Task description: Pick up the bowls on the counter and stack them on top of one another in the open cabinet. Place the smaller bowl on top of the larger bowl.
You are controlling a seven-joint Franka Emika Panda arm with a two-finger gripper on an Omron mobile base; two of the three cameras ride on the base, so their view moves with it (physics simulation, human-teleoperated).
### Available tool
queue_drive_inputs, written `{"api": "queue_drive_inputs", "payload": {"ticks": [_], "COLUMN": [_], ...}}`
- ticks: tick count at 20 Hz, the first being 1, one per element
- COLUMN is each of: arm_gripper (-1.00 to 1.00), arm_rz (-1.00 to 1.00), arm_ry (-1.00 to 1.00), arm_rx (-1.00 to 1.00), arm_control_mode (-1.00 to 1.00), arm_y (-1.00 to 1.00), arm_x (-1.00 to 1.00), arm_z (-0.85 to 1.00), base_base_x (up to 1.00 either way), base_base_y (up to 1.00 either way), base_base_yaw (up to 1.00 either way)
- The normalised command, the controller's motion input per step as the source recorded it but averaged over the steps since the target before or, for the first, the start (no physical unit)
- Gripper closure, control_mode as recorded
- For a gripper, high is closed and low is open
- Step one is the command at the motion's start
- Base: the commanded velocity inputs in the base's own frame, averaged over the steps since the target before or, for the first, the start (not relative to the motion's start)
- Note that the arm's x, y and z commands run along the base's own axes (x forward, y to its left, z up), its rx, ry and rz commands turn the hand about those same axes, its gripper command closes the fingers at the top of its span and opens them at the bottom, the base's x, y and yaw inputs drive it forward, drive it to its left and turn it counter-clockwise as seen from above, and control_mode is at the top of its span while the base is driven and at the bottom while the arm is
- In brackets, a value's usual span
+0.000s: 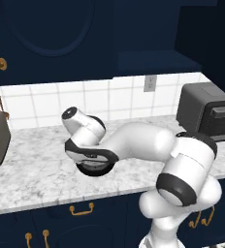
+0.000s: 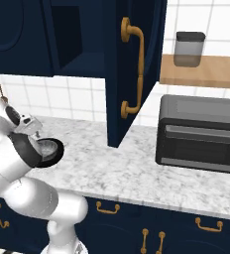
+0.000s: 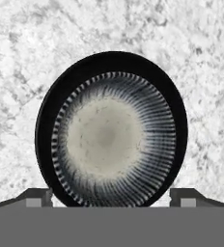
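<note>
End effector (image 3: 112,195) is held open directly over the grey bowl (image 3: 113,144) on the tabletop (image 3: 191,58), fingertips (image 3: 36,197) flanking its rim.

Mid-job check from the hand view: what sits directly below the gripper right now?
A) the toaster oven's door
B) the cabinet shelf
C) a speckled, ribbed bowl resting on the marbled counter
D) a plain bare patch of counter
C: the hand view looks straight down into the bowl, its pale speckled centre ringed by dark ribbing, with marbled counter all around it.
</note>
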Motion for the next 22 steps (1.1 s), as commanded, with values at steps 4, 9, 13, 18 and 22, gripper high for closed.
{"api": "queue_drive_inputs", "payload": {"ticks": [4, 9, 13, 18, 22], "arm_gripper": [-1.0, -1.0, -1.0, -1.0, -1.0], "arm_rz": [-0.33, -0.33, -0.25, -0.14, -0.13], "arm_ry": [-0.07, -0.13, -0.17, 0.0, 0.01], "arm_rx": [0.25, 0.35, 0.42, 0.28, 0.23], "arm_control_mode": [-1.0, -1.0, -1.0, -1.0, -1.0], "arm_y": [-1.0, -1.0, -0.85, -0.07, 0.18], "arm_x": [-0.28, -0.24, -0.03, 0.11, 0.36], "arm_z": [-0.04, -0.28, -0.21, -0.22, -0.15], "base_base_x": [0.0, 0.0, 0.0, 0.0, 0.0], "base_base_y": [0.0, 0.0, 0.0, 0.0, 0.0], "base_base_yaw": [0.0, 0.0, 0.0, 0.0, 0.0]}}
